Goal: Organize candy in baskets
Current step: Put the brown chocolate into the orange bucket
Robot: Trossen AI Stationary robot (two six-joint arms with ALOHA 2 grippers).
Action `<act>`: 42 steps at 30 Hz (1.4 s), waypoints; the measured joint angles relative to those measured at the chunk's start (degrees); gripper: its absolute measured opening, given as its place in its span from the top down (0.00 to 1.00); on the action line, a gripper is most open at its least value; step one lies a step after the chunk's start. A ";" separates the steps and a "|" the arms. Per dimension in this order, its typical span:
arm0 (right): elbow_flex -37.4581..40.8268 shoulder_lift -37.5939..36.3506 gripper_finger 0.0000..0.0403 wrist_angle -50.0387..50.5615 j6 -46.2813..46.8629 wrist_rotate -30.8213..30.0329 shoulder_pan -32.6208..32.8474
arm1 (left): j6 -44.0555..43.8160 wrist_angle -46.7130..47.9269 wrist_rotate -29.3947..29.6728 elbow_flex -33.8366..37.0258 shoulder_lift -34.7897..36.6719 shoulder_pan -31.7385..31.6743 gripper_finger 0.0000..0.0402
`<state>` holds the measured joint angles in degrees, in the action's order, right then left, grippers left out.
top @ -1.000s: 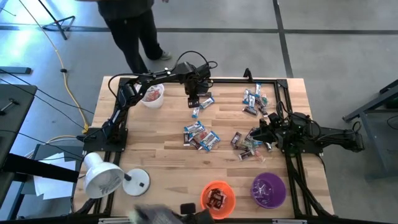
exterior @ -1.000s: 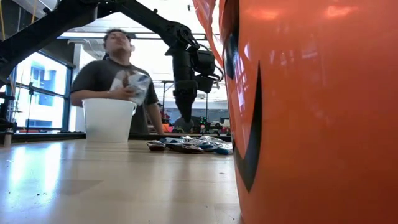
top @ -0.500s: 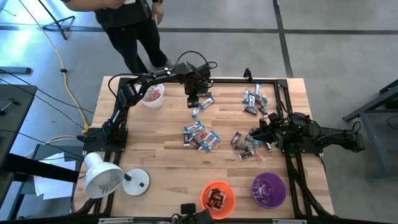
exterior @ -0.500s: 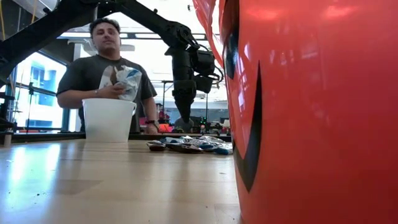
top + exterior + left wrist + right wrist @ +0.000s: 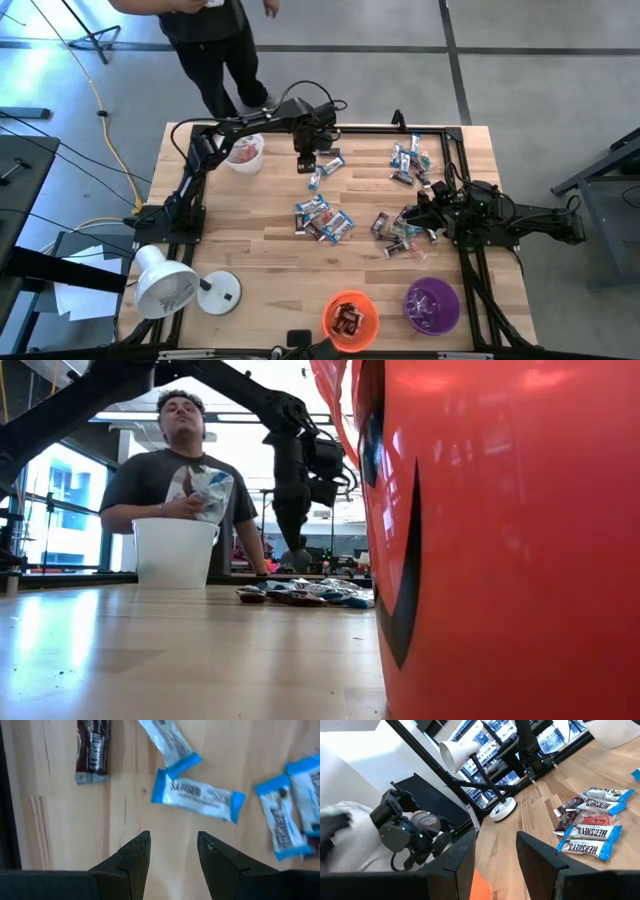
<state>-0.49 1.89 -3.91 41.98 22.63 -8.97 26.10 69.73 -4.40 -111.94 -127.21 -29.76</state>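
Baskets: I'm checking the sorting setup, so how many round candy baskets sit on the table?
3: a white round basket at the far left, a bright orange one and a purple one side by side at the near edge.

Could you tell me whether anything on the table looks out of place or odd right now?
Mostly the candy itself: it lies loose in scattered clumps across the table, outside the baskets. A white lamp stands upright at the table's near left corner. Nothing looks damaged.
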 joint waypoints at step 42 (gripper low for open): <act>0.01 0.00 0.66 0.00 -0.01 0.01 0.00 | 13.45 -17.04 -16.55 -0.02 2.66 -11.28 0.62</act>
<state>-0.48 1.89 -3.91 41.98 22.63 -8.97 39.55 52.68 -20.95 -111.96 -124.55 -41.04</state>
